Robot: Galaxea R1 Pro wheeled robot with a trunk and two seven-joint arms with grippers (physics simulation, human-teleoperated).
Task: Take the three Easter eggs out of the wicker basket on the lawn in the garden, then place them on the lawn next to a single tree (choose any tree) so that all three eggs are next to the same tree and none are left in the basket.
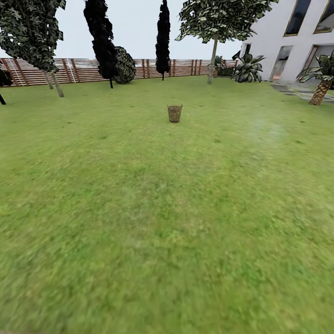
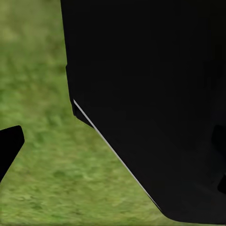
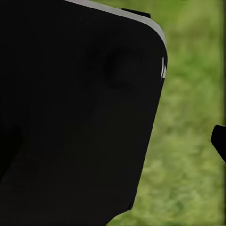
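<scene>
Step in hand: driving up to the basket (image 1: pixel 175 113); judging by the long stretch of lawn (image 1: pixel 167 222) between, the approach is not yet finished.
Basket: stands upright on the grass, well ahead, roughly centre in the head view.
Eggs: too far and small to make out; probably inside the basket.
Pincers: both wrist views look past dark robot bodywork onto grass, so I cannot tell whether either is open or closed.
Tree choice: the pale-trunked tree (image 1: pixel 213 59) near the fence (image 1: pixel 83 69) and house (image 1: pixel 297 41) looks a fair target.
Doing it well: roll straight, stop with the basket just in front, within both arms' reach.
</scene>
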